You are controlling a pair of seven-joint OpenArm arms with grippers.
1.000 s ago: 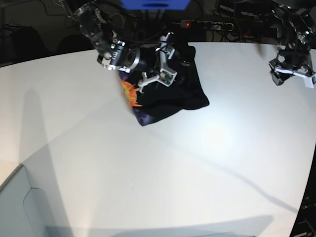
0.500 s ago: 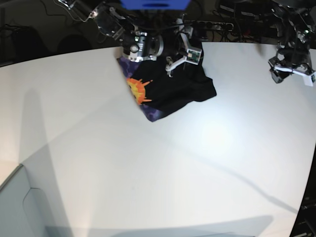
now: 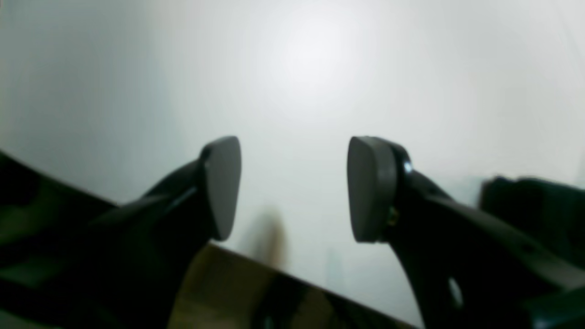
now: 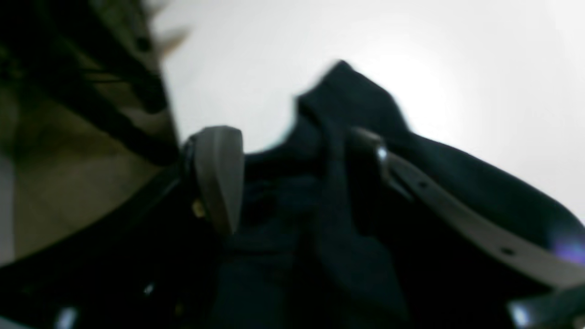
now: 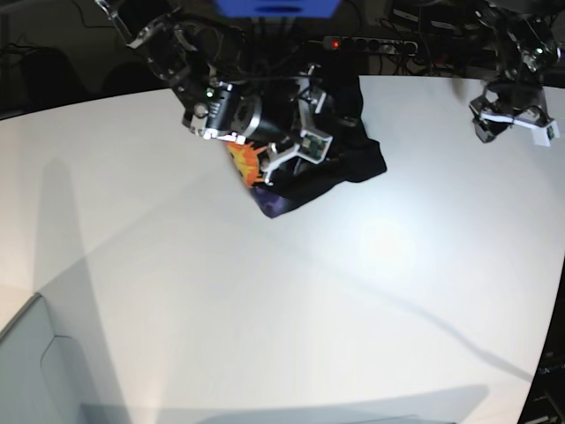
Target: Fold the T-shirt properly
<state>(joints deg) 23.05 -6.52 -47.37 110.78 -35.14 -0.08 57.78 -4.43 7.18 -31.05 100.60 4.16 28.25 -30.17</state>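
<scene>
The black T-shirt point(image 5: 353, 159) lies bunched on the white table point(image 5: 265, 309) near its far edge. An orange print point(image 5: 247, 163) and a purple corner point(image 5: 274, 205) show at its left. My right gripper point(image 5: 287, 155) hovers over the shirt's right part. In the right wrist view the right gripper point(image 4: 292, 178) has its jaws wide apart, with dark folds of the T-shirt point(image 4: 347, 96) lying between and beyond them. My left gripper point(image 5: 510, 124) hangs at the far right, away from the shirt. Close up, the left gripper point(image 3: 292, 187) is open, with only bare table between its pads.
A power strip point(image 5: 371, 42) and cables lie behind the table's far edge. A grey bin point(image 5: 35, 371) sits at the front left corner. The table's edge point(image 3: 320, 288) runs just under the left gripper.
My right gripper shifted a little and still hangs over the shirt, its jaws wider. The shirt has barely shifted. The left gripper shifted slightly.
</scene>
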